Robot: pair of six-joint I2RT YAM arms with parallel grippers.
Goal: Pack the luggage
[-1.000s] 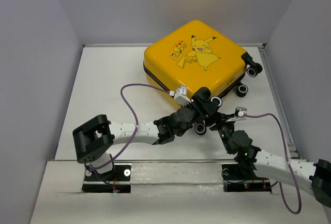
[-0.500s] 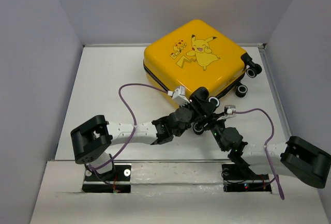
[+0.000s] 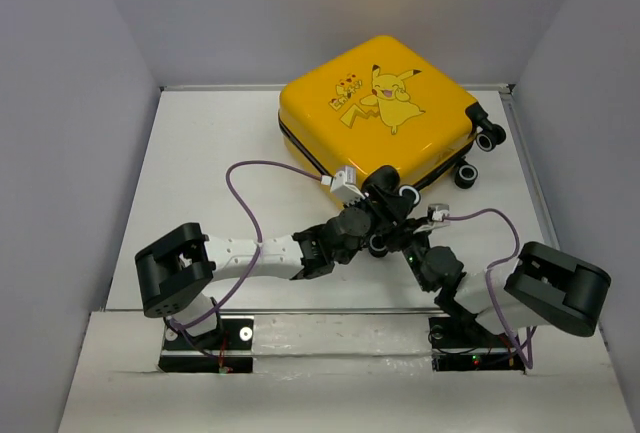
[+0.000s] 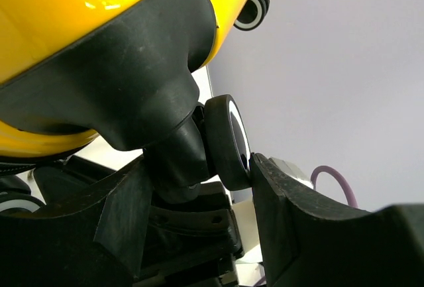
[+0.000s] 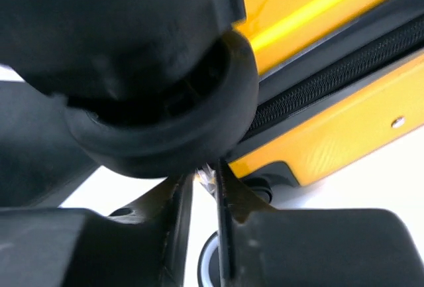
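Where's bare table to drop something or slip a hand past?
Free: the white table left of the yellow hard-shell suitcase, up to the left wall and beyond the left arm. A narrow strip between the black-and-white caster wheels and right rail. Crowded: suitcase's near corner, where both arms meet.

Glossy yellow plastic luggage (image 3: 375,118), matt white table (image 3: 200,183)

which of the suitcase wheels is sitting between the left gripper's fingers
The near-corner wheel, under the black corner housing, sits between the fingers of the left gripper. The two right-corner wheels stand clear of both arms.
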